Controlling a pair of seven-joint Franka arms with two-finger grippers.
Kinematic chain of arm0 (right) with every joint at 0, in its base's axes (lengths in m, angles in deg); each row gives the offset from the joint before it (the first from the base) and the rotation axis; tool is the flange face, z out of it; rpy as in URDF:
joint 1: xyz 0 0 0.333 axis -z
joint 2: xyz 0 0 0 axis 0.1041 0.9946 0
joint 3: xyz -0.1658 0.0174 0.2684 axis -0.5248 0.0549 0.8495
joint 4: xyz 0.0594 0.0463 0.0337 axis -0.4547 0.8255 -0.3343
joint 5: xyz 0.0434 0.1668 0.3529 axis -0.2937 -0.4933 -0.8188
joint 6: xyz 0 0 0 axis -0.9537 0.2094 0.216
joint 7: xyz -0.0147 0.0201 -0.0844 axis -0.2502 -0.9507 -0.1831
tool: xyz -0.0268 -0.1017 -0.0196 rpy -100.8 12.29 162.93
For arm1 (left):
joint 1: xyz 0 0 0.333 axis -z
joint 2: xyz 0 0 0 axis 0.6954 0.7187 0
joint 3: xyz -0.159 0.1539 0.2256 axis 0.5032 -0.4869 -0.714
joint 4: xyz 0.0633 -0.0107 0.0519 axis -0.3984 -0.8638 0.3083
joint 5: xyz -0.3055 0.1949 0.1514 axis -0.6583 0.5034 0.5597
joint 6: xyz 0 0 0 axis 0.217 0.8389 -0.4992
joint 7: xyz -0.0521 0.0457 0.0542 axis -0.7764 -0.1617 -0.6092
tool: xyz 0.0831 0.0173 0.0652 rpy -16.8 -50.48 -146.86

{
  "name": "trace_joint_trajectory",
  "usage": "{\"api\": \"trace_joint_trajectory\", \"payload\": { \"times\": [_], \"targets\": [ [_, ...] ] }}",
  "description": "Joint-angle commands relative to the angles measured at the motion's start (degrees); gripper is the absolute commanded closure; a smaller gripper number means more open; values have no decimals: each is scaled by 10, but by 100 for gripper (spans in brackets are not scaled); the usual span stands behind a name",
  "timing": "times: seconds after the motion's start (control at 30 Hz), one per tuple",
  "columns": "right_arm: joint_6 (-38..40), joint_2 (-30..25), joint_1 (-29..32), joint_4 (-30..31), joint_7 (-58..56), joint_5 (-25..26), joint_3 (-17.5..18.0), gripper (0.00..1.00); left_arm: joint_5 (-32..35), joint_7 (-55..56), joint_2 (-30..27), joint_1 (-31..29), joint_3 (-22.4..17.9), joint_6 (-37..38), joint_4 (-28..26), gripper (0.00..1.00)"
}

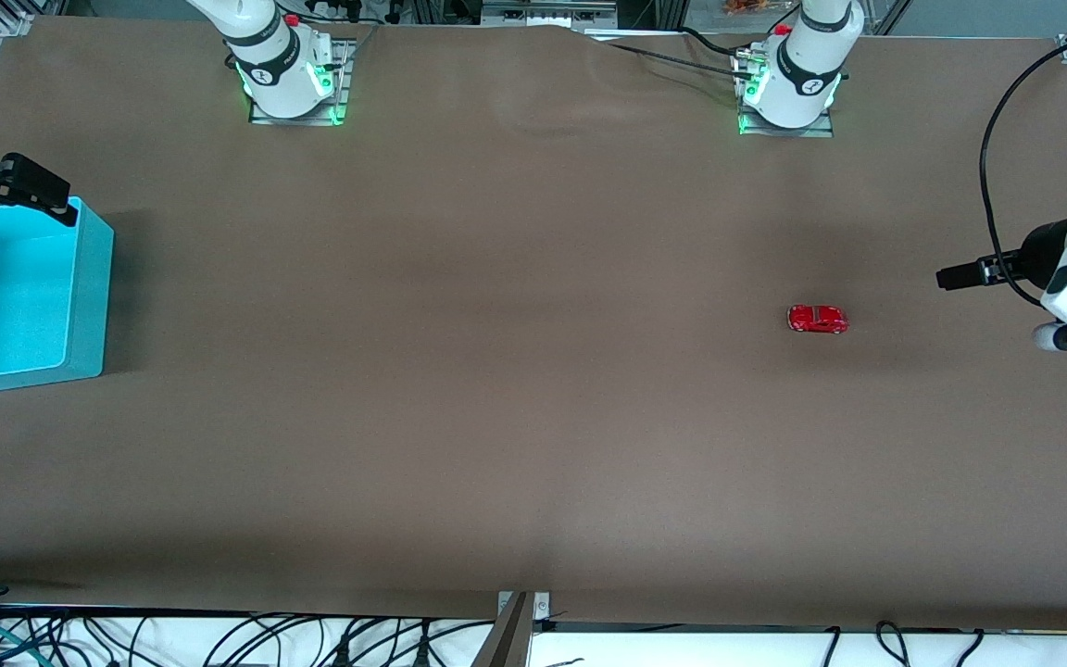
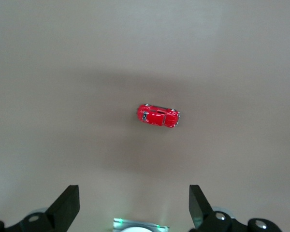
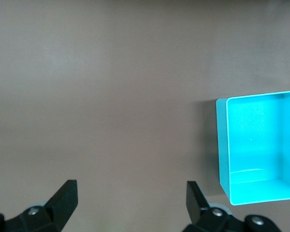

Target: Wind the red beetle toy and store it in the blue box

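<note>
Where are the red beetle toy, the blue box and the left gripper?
red beetle toy (image 1: 817, 319), front view, middle of its roof.
blue box (image 1: 89, 287), front view, its outer side wall.
left gripper (image 2: 134, 203), left wrist view, midway between its open fingertips.

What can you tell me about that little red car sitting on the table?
The red beetle toy is a tiny glossy car with a rounded beetle-shaped body, dark windows and small wheels, seemingly plastic or painted metal. It stands upright on its wheels on the brown table, toward the left arm's end, alone with nothing touching it. The left gripper hangs above the table beside it, jaws open and holding nothing.
</note>
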Motion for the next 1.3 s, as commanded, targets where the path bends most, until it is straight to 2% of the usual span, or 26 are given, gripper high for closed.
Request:
{"api": "trace_joint_trajectory", "payload": {
  "times": [0.0, 0.3, 0.8, 1.1, 1.27],
  "targets": [
    [11, 3, 3, -15, -5, -1, 1, 0, -28, 117, 9, 3, -16, -33, -33, 0],
    [13, 3, 3, -15, -5, -1, 1, 0, -42, 255, 10, 3, -22, -112, -100, 0],
    [15, 3, 3, -15, -5, -1, 1, 0, -63, 455, 10, 20, -19, -290, -213, 0],
    [15, 3, 3, -15, -5, -2, 1, 0, -64, 481, 9, 26, -6, -357, -277, 0],
    [15, 3, 3, -15, -5, -1, 2, 0, -64, 496, 9, 26, 1, -423, -315, 0]
  ]
}}
